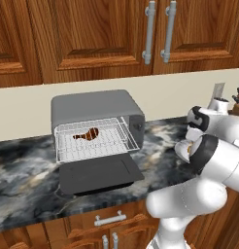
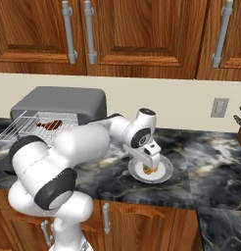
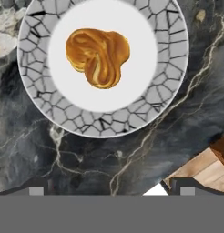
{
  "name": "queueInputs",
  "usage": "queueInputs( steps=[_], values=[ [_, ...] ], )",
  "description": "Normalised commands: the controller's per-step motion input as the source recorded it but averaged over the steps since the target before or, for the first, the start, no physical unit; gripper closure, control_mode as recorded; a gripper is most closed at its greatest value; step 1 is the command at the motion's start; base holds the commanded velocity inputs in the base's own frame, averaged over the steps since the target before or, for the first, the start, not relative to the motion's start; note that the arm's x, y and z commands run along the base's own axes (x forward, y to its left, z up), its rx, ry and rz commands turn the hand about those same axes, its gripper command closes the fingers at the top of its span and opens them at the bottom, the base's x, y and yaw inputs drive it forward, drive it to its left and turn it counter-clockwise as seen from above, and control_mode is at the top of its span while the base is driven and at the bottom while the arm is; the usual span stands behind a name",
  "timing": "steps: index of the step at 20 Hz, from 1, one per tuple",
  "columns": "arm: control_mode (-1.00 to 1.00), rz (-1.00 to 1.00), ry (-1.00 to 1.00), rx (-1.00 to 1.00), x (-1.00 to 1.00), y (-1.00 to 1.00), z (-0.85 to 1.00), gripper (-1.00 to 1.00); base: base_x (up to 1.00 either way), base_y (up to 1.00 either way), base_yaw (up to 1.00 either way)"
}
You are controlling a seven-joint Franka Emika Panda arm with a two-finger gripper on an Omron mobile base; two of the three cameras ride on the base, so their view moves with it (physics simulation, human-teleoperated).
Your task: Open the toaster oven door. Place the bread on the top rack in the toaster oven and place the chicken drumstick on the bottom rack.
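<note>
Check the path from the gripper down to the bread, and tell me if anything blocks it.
Nothing visible blocks it. The open gripper hangs above the plate, and the bread lies bare on the plate's white centre, with nothing over or beside it. In the hand view the space between the fingertips and the bread holds just marble counter and plate rim.

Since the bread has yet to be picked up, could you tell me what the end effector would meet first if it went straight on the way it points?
Probably the plate or the bread on it: the open end effector points down over them. Depth is unclear.
</note>
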Motion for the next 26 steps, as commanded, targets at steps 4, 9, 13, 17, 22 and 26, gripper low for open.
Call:
queueInputs(
  steps=[4, 9, 13, 17, 22, 26],
  values=[
    [-1.0, 0.0, 0.0, 0.0, 0.32, 0.0, -0.26, -1.0, 0.0, 0.0, 0.0],
    [-1.0, 0.0, 0.0, 0.0, 0.13, -0.13, -0.31, -1.0, 0.0, 0.0, 0.0],
    [-1.0, 0.01, 0.0, 0.0, 0.1, -0.17, -0.18, -1.0, 0.0, 0.0, 0.0],
    [-1.0, 0.02, 0.0, 0.0, 0.16, -0.11, -0.18, -1.0, 0.0, 0.0, 0.0],
    [-1.0, 0.03, 0.0, 0.0, 0.19, -0.03, -0.2, -1.0, 0.0, 0.0, 0.0],
    [-1.0, 0.05, 0.0, -0.01, 0.18, -0.02, -0.18, -1.0, 0.0, 0.0, 0.0]
  ],
)
